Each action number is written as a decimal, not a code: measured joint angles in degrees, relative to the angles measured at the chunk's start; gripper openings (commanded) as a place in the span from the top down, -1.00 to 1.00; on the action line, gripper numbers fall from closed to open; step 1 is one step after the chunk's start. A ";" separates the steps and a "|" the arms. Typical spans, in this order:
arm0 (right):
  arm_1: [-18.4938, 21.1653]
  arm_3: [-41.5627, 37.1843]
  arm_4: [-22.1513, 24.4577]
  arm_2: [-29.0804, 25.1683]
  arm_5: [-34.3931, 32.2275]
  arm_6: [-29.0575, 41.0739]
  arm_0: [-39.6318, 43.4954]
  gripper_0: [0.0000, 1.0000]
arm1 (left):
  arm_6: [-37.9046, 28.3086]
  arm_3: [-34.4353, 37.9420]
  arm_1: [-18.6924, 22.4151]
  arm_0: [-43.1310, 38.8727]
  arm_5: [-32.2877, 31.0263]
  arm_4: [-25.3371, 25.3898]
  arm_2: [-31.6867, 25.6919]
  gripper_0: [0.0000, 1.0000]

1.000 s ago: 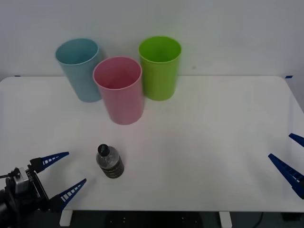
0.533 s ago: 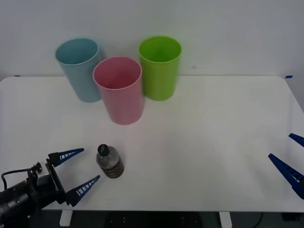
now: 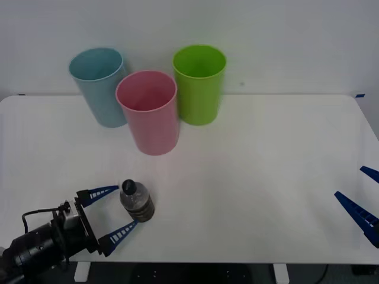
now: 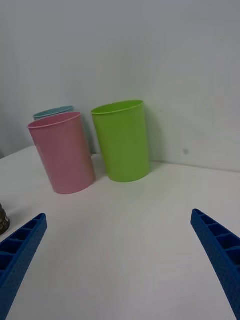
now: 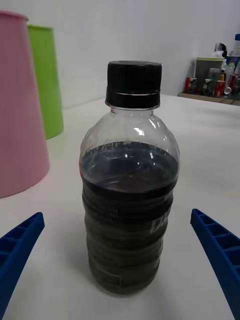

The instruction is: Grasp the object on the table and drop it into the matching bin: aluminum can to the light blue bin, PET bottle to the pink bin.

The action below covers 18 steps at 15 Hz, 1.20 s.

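Bottle (image 3: 137,201) stands upright on the surface (image 3: 266,177), well in front of the pink bin (image 3: 148,112); left tool (image 3: 112,213), fingers spread, sits just beside it with tips flanking its base, far nearer than the spread right tool (image 3: 361,198).

PET bottle (image 5: 130,195): clear plastic, black ribbed screw cap, dark brown liquid in lower body w/ a dark label band. Bins: pink bin (image 3: 148,111), light blue bin (image 3: 99,86), lime green bin (image 3: 199,83), all plain, no pattern. Table (image 3: 254,171): flat white. Left gripper (image 3: 114,213) & right gripper (image 3: 364,198): blue ribbed fingers; left wrist housing black. Wall behind: pale grey-white.
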<state>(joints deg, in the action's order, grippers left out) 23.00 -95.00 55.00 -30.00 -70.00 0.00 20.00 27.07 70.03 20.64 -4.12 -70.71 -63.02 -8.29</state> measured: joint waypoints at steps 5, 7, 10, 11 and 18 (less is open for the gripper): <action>0.00 0.00 0.00 0.00 0.00 0.00 0.00 -1.00 | 0.00 0.00 -2.75 0.91 0.24 -2.07 0.04 -1.00; 0.00 0.00 0.00 0.00 0.00 0.00 0.00 -1.00 | 0.00 -0.05 -3.52 1.45 0.34 -3.06 0.04 -1.00; 0.00 0.00 0.00 0.00 0.00 0.00 0.00 -1.00 | 0.08 -0.07 -4.73 2.14 0.74 -4.32 0.04 -1.00; 0.00 0.00 0.00 0.00 0.00 0.00 0.00 -1.00 | 0.08 -0.07 -5.08 2.32 0.88 -4.67 0.04 -1.00; 0.00 0.00 0.00 0.00 0.00 0.00 0.00 -1.00 | 0.43 -0.07 -5.79 2.65 1.00 -5.43 0.04 -0.56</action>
<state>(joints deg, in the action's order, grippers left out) 23.00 -95.00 55.00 -30.00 -70.00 0.00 20.00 27.50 69.96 14.85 -1.47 -69.71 -68.45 -8.26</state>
